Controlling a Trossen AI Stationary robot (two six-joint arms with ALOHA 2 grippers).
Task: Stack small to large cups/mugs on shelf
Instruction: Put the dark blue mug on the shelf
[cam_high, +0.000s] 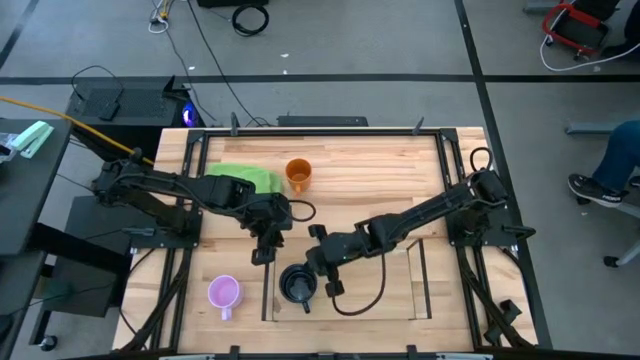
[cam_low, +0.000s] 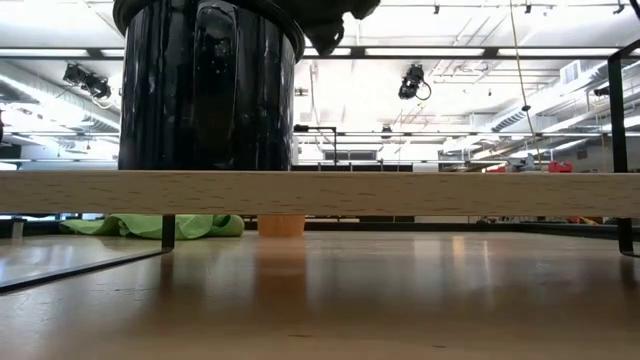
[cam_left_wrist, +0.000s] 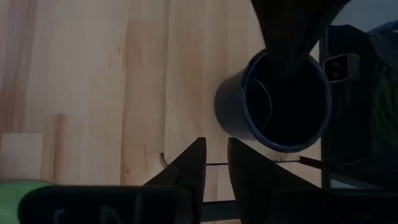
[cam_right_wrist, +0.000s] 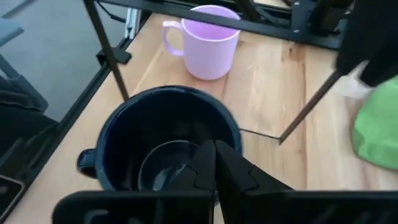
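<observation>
The black mug (cam_high: 296, 285) stands upright on the left part of the shelf's wooden floor (cam_low: 420, 192), handle toward the table's near edge. My right gripper (cam_right_wrist: 214, 171) hangs shut just over the mug's rim, and I see no touch. My left gripper (cam_left_wrist: 216, 168) hovers a little beyond the shelf's far-left corner, open by a narrow gap with a thin dark bar of the shelf's frame showing between its fingers. The light purple mug (cam_high: 223, 293) stands on the table left of the shelf (cam_high: 345, 282). The orange mug (cam_high: 298, 174) stands at the far middle.
A green cloth (cam_high: 245, 178) lies at the far left beside the orange mug. The shelf's dark frame posts (cam_right_wrist: 109, 53) rise between the black and purple mugs. My right arm's black cable (cam_high: 360, 300) loops above the shelf floor. The shelf's right part is bare wood.
</observation>
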